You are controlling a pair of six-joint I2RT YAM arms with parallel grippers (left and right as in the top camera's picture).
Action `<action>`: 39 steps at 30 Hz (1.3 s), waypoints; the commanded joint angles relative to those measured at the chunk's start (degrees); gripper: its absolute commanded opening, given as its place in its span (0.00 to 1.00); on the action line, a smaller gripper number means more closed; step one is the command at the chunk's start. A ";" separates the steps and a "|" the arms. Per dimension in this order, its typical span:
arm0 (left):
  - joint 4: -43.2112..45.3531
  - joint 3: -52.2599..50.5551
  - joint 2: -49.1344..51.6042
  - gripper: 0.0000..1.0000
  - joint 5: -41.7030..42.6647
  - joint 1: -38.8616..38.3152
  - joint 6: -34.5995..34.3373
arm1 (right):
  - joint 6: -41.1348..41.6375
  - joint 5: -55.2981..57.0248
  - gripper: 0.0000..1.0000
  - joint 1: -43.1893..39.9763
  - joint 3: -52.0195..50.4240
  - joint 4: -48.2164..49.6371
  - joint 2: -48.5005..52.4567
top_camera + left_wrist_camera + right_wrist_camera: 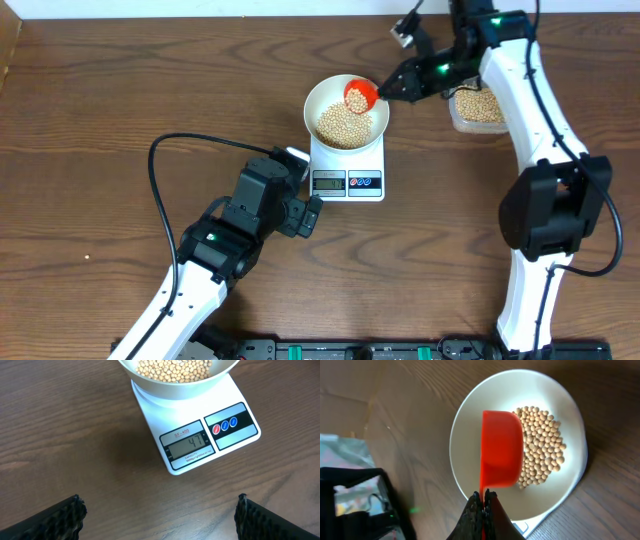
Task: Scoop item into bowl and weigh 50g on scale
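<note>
The scale is taken as the reference. The white bowl is seated on the scale's platform, just behind the display, so that whatever is tipped in is weighed at once. A heap of soybeans is held in the bowl, piled toward the side away from the scoop.

A red plastic scoop is held above the scale over the bowl's rim, turned so that only its underside is seen in the right wrist view. Some beans are still left in it. Its thin handle is pinched firmly between the closed fingers of the right gripper, a grip that allows the tilt to be metered finely.

The left gripper is parked in front of the scale with its fingers spread wide and nothing between them. It is judged to be placed there so that the display can be read by its camera. The figure shown appears to be 47, so a small top-up is probably needed.

A clear tub of more beans is kept to the right of the scale, within the right arm's reach.
</note>
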 commanded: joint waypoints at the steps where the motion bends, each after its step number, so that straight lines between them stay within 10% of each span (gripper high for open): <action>1: -0.17 0.63 0.22 0.97 -0.31 0.24 0.33 | -1.05 3.56 0.01 0.90 1.42 -0.02 -2.32; 39: -0.17 0.63 0.22 0.97 -0.31 0.24 0.33 | -7.37 7.34 0.01 2.25 1.42 -1.77 -2.32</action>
